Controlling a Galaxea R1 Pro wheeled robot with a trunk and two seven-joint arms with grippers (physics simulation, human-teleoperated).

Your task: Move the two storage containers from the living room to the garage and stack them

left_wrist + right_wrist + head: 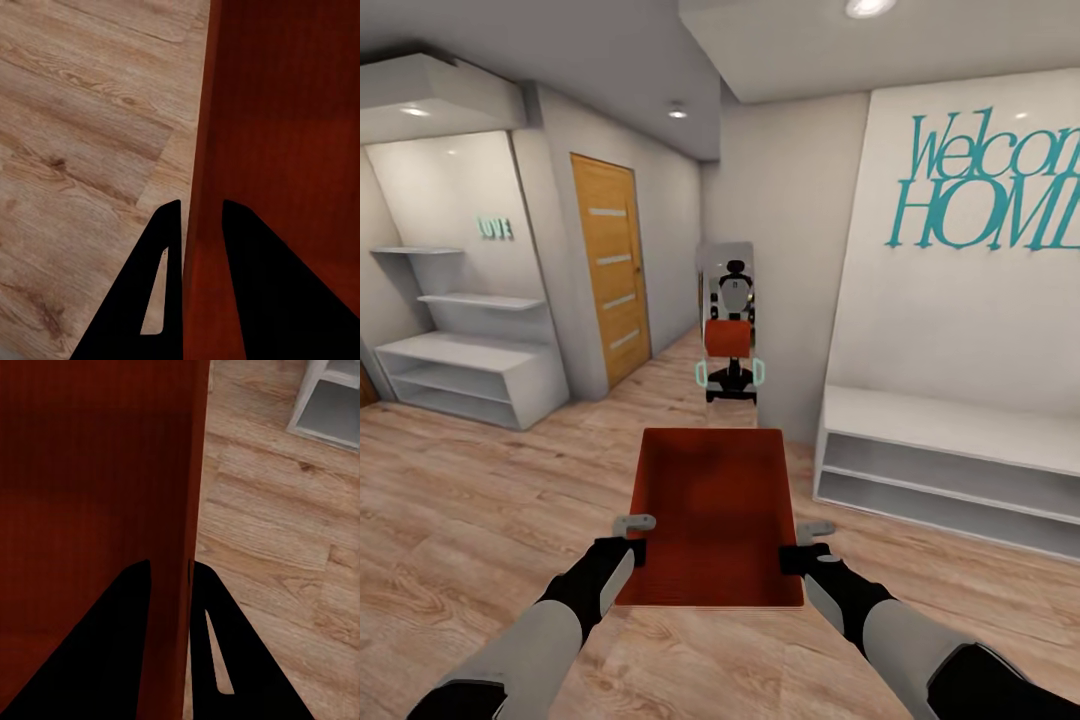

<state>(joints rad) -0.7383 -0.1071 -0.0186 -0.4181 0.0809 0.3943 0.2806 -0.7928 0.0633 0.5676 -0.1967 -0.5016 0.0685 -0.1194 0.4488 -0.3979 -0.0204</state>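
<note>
1. Left gripper (pixel 632 537) clamps the left long wall of the container (pixel 712 512); in the left wrist view one finger (pixel 161 300) lies outside the wall and the other inside, closed tight on the thin wall (pixel 201 225).
2. Right gripper (pixel 807 543) grips the right long wall the same way; in the right wrist view the fingers (pixel 124 660) straddle the wall (pixel 191 547), pinched shut on it.
3. Container: orange-red, lidless, nothing in it, held level between both arms, lifted clear of the wood floor (pixel 480 520), long axis pointing ahead; only one container is carried.
4. Right, past the container: low white bench (pixel 950 440) against a slanted white panel with teal "Welcome HOME" lettering (pixel 990 180).
5. Ahead: tall mirror (pixel 730 320) at the wall's corner, reflecting the robot with the red box.
6. Left: white shelf unit (pixel 470 370) with small "LOVE" sign (pixel 495 228); beside it a wooden door (pixel 610 270), shut; corridor runs on beyond.
7. Progress, as a judgement: this looks like an entry hall, light plank floor, no grey concrete or plank garage doors, so the robot is in transit; first container picked up, not yet delivered; whether the second is already in the garage cannot be told; left at least: reach the garage, set this one down on the floor or on the other.
</note>
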